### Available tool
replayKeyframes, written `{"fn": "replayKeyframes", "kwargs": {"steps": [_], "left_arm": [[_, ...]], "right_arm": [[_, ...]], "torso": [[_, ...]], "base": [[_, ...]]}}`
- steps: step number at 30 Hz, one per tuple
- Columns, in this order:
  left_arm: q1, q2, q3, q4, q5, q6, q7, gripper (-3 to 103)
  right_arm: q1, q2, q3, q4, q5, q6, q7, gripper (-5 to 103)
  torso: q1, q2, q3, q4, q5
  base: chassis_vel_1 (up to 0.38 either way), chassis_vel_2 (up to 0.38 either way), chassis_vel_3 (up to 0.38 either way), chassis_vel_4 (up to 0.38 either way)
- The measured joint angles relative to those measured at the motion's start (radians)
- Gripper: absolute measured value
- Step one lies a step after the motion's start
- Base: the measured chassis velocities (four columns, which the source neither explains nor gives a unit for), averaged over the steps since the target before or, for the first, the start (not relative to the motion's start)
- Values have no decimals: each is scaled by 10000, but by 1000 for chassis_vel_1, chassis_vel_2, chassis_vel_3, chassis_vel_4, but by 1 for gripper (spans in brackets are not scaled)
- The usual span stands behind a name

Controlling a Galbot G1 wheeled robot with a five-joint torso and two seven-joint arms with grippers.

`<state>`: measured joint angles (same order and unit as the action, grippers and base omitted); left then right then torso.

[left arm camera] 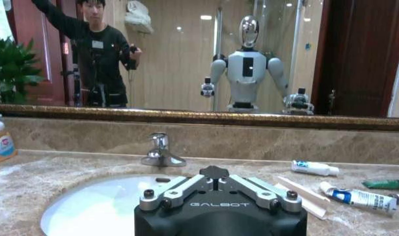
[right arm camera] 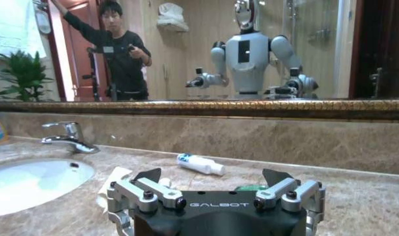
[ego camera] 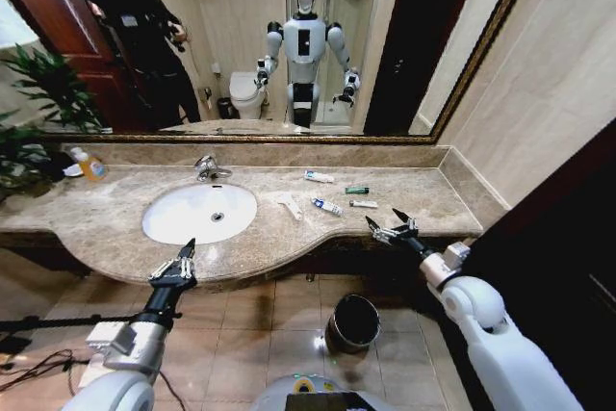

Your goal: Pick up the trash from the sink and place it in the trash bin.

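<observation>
I am holding my left hand (ego camera: 174, 266) at the front edge of the marble tabletop (ego camera: 115, 214), just before the sink (ego camera: 199, 212), and its fingers are lying close together. My right hand (ego camera: 390, 227) is hovering at the front edge of the tabletop on the right side, with its fingers spread apart and nothing between them.

The trash is lying on the tabletop to the right of the sink, not in the basin. A white-and-blue tube (ego camera: 320, 177) is resting near the back wall, and a second white-and-blue tube (ego camera: 326, 206) is lying nearer the front. A small green packet (ego camera: 357, 190) is sitting between them toward the right, with a small white tube (ego camera: 363, 204) just in front of it. A white paper scrap (ego camera: 288, 203) is lying just beside the sink's right rim.

The trash bin (ego camera: 352, 321) is standing on the tiled floor below the tabletop, between my two arms. A chrome tap (ego camera: 206, 168) is standing behind the sink, and an orange soap bottle (ego camera: 89, 165) is sitting at the far left of the tabletop.
</observation>
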<state>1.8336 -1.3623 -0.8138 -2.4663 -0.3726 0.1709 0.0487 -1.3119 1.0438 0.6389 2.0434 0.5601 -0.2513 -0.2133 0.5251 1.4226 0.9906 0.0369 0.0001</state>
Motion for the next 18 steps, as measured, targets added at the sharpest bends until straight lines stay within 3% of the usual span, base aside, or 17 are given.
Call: {"fn": "replayKeyframes", "kwargs": {"steps": [8,18], "left_arm": [[0,0,0,0,0,0,0,0],[0,0,0,0,0,0,0,0]], "right_arm": [[103,-649,-106,280,309,-318,373,100],[479,-1687,-557,-152,827,-920,-119,100]], "torso": [[0,0,0,0,-1],[-1,0,0,-1,1]], "base": [[0,0,0,0],[0,0,0,0]]}}
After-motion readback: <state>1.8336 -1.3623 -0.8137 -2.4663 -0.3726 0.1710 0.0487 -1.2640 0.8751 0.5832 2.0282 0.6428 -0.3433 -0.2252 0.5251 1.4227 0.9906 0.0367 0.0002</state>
